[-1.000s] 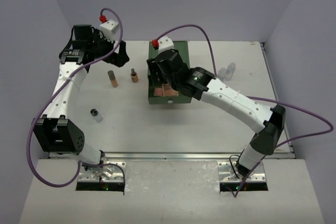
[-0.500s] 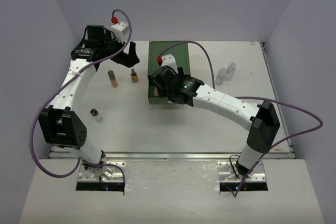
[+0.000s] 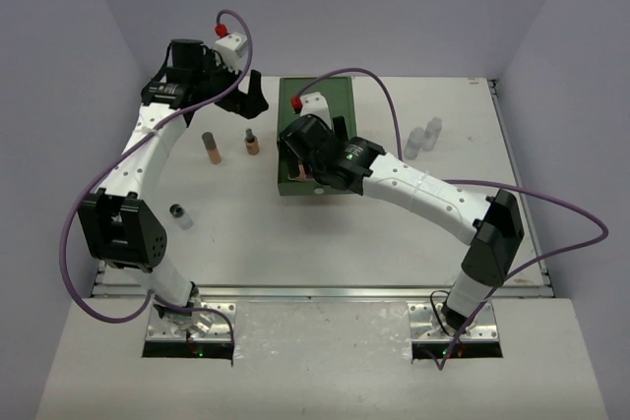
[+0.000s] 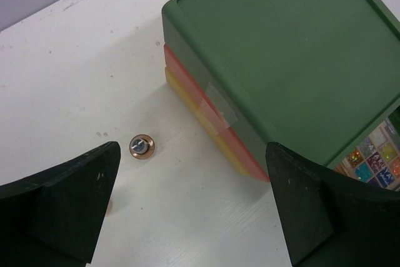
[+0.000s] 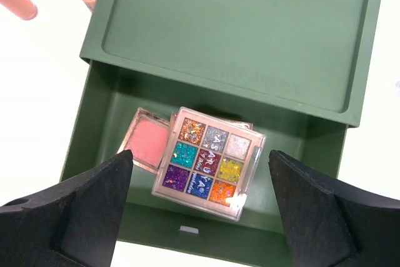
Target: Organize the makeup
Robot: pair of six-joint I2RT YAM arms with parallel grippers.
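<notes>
Left claw [image 4: 194, 217] hangs released above the surface [image 3: 295, 233], just beyond two upright peach tubes [image 3: 211, 148]. Right of them, the eyeshadow palette [image 5: 208, 162] lies atop pink compacts [image 5: 145, 144] in the open green drawer [image 5: 100, 110], under the released right claw [image 5: 200, 211]. Clear bottles [image 3: 423, 137] stand farther right.

Glitter pans sparkle under the glossy clear plastic case of the eyeshadow palette [image 5: 208, 162], inside the matt green plastic drawer box [image 5: 237, 29]; the pink compact [image 5: 147, 147] in the same box shows a dull, powdery face. Beside the box, the white table [image 4: 75, 79] looks smooth and matt.
</notes>
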